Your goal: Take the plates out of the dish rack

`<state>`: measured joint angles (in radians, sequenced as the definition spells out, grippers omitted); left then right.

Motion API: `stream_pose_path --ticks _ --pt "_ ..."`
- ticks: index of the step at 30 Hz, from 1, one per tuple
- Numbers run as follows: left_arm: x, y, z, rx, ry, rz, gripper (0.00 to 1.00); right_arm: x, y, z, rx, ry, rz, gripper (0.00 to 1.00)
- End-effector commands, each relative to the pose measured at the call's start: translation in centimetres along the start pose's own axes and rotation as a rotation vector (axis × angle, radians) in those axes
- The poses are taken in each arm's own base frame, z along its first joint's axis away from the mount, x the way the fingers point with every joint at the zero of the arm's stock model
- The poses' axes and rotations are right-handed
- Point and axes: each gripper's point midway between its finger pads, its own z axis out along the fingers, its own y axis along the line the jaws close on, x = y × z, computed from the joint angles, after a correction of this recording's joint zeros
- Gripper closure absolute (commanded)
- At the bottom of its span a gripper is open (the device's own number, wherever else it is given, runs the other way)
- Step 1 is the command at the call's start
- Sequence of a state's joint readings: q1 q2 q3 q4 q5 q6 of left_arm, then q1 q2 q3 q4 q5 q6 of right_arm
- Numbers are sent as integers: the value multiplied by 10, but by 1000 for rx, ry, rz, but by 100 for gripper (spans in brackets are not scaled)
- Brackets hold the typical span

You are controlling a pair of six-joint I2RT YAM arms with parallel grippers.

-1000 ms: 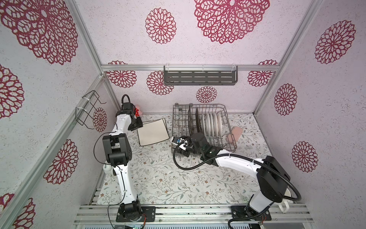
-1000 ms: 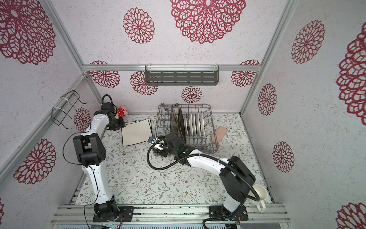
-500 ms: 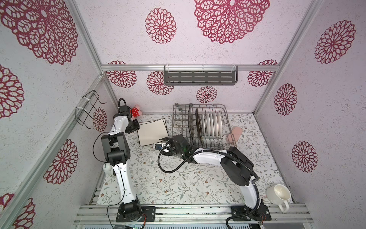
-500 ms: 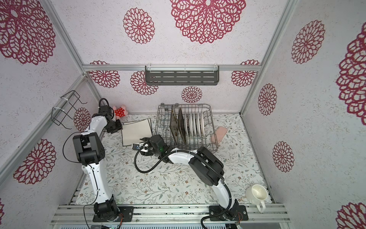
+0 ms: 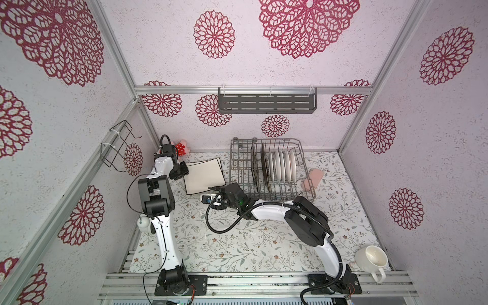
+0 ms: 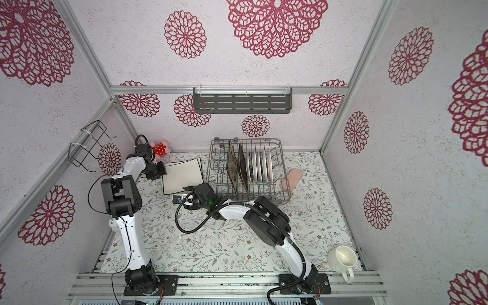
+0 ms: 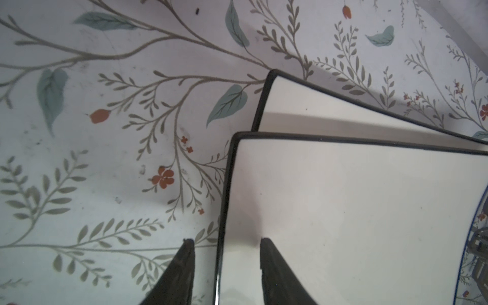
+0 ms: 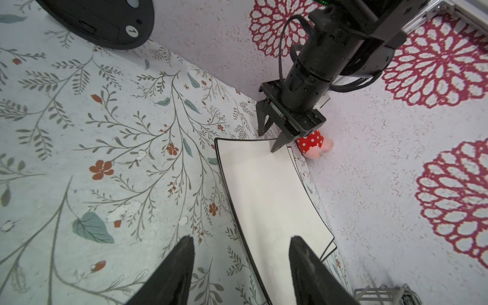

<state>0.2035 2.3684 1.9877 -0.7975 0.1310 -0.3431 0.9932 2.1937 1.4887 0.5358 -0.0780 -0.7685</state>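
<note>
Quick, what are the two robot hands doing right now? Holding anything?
Left gripper: open, empty, over the edge of the top white plate.
Right gripper: open, empty.

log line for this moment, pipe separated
left gripper open at edge of stacked white square plates | right gripper open, empty, at their near edge | dish rack: dark brown plates, small round white plates upright

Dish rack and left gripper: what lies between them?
Two stacked white plates lie flat, filling most of the stretch from the left gripper to the dish rack. Both top views show this.
</note>
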Motion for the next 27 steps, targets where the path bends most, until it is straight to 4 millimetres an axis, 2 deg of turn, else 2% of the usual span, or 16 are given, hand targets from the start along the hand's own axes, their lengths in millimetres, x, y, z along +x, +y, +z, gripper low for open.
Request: stream_pose_path --ticks 1,27 --pt "-4 -5 9 30 -11 -1 57 -17 -18 -1 65 -39 -18 39" --pt "-37 -24 23 95 -59 6 65 7 -13 5 83 45 -30 41"
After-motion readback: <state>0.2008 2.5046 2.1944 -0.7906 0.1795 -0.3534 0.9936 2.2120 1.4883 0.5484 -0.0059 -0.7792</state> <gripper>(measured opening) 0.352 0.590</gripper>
